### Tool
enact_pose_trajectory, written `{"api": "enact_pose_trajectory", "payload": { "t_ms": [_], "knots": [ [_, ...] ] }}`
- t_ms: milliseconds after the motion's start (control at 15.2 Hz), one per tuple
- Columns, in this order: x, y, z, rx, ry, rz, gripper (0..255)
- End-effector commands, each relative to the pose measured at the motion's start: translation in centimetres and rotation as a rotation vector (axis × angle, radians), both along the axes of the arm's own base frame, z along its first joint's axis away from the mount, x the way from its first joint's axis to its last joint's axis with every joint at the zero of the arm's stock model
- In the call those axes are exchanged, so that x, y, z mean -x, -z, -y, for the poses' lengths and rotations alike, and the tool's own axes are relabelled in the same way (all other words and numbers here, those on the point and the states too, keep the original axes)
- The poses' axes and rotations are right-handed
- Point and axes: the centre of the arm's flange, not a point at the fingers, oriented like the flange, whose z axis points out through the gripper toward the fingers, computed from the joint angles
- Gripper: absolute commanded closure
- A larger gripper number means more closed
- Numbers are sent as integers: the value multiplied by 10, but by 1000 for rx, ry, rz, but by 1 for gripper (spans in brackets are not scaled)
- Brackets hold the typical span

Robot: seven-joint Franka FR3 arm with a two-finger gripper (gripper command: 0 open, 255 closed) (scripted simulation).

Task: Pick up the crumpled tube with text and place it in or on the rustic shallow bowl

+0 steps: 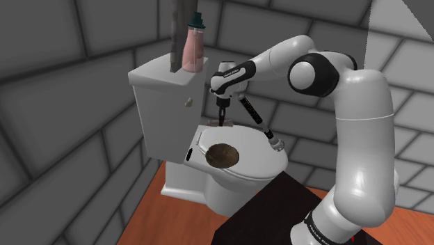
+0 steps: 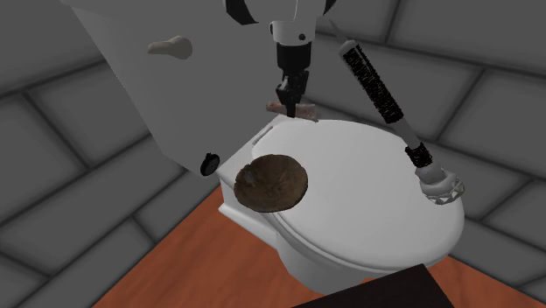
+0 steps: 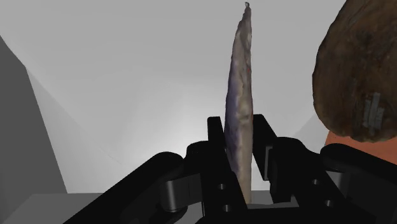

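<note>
My jaws are clenched on the crumpled tube (image 3: 240, 114), one finger (image 3: 215, 137) pressed to each flat side, so from my wrist I see it edge-on, thin and greyish-purple, rising well past my fingertips. The rustic shallow bowl (image 2: 273, 181), brown and rough, sits on the white toilet lid (image 2: 367, 201) near the lid's edge. The tube (image 2: 293, 110) is beyond the bowl on the tank (image 1: 163, 90) side, apart from it and higher than its rim. I cannot tell whether its lower edge clears the lid. A brush (image 2: 376, 87) with a black handle lies slanted to the right of both my jaws and the bowl, its white end resting near the lid's rim. Above the bowl, on the tank top, stands a pink bottle (image 1: 193, 49). Below the bowl lies reddish-brown floor (image 2: 201, 262).
</note>
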Motion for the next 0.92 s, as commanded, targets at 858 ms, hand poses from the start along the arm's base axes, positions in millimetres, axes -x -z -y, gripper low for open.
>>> {"api": "enact_pose_trajectory", "payload": {
  "t_ms": [858],
  "knots": [
    [100, -38, -62, 0, 0, 0, 255]
  ]
}}
